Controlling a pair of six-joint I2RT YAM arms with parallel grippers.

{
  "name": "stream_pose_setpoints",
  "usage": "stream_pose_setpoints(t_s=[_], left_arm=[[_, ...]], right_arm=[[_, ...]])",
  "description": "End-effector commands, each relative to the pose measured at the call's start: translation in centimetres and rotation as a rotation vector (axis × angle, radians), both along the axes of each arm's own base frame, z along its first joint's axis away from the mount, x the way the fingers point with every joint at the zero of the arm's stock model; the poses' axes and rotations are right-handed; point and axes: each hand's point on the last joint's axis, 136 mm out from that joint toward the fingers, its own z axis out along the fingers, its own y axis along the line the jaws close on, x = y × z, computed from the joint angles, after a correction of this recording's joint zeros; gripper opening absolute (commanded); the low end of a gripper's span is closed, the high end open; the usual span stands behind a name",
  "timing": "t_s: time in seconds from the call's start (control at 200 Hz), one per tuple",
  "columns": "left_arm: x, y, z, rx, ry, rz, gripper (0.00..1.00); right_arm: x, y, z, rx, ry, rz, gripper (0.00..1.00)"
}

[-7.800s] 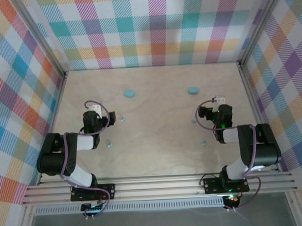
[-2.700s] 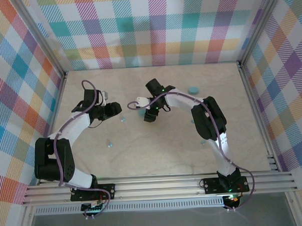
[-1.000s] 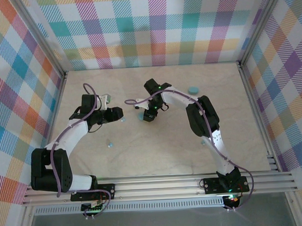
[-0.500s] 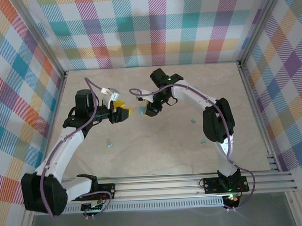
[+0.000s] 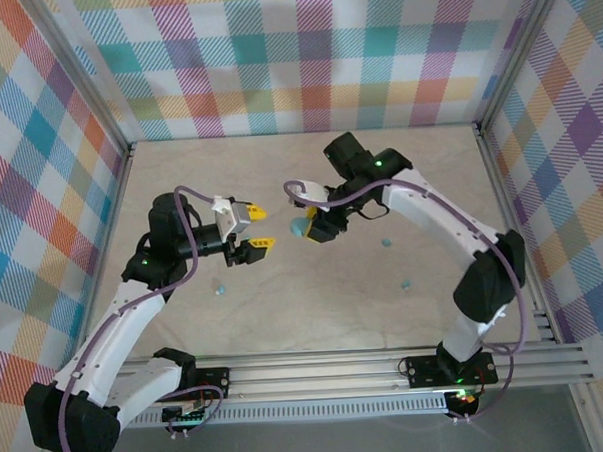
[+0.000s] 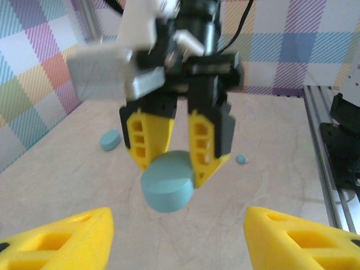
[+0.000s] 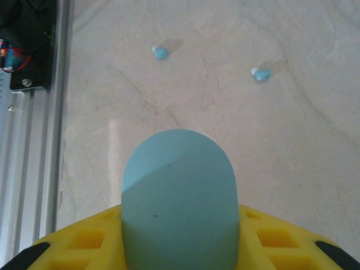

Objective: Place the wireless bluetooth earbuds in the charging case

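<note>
The right jaws clamp a light-blue charging case point(image 6: 167, 181), apparently closed, facing the left jaws, which gape empty.

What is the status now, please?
Right gripper shut on charging case, lifted. Left gripper open, facing it. Earbuds on table. Nothing else between.

Light teal-blue charging case point(image 6: 167, 181) between yellow fingers point(image 6: 149, 140). Two tiny pale blue earbuds point(image 7: 160, 52) at upper frame lie on the beige, faintly veined table point(image 5: 315, 305). Walls point(image 5: 304, 56) wear pastel multicolour plaid.
</note>
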Motion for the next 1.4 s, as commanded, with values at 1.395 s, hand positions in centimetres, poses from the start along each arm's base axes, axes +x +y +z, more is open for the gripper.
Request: stream_pose_setpoints(t_s=[1.395], left_arm=[[-0.2,-5.8,-1.4,-0.108,0.097,-0.124,0.54]], right_arm=[[-3.1,1.0,3.4,0.136,-0.122,0.095,0.27]])
